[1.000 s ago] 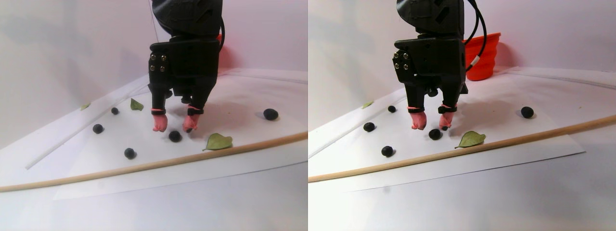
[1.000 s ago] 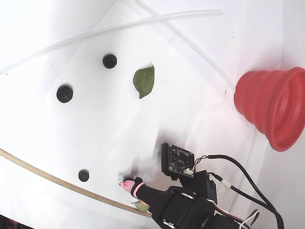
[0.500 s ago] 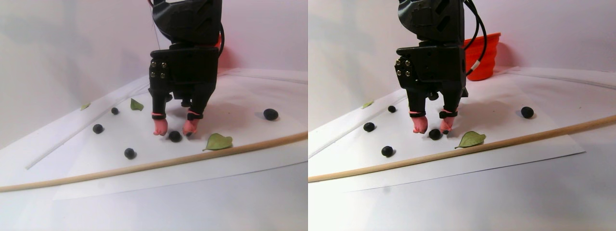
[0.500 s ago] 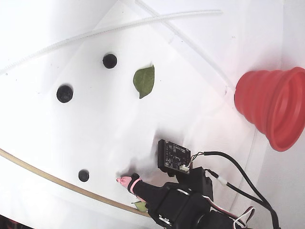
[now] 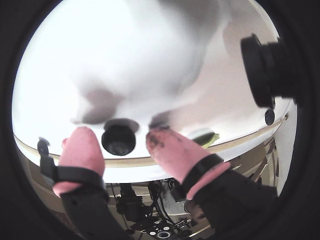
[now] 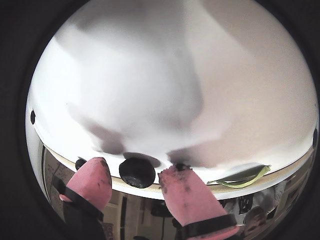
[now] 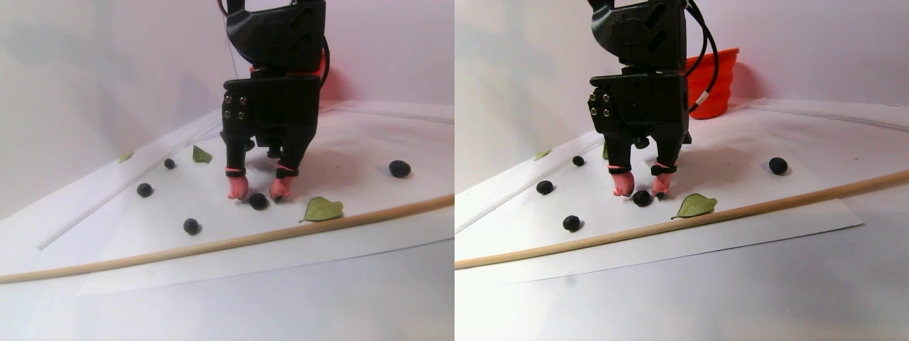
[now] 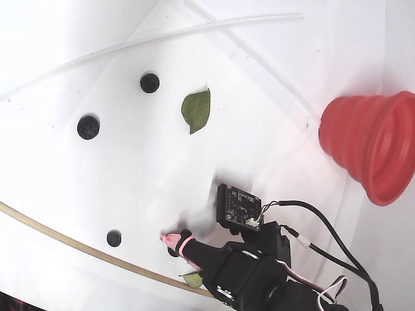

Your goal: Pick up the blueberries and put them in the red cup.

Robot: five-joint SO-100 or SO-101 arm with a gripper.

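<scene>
While straddling blueberry (image 6: 136,172) near desk front edge, gripper (image 6: 135,181) stays spread, pink fingertips (image 5: 82,147) either side, ready to pinch; red cup (image 8: 376,146) well apart, far corner.

red cup (image 8: 373,146), blueberries (image 8: 88,127), green leaf (image 8: 196,109)

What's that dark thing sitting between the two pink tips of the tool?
One of the blueberries, lying between the open tool's pink fingertips in both wrist views.

Both wrist views ride close behind my tool (image 5: 122,150), looking past its tips; the stereo pair sits low at table (image 7: 234,298) level, the fixed view overhead — all share it.
</scene>
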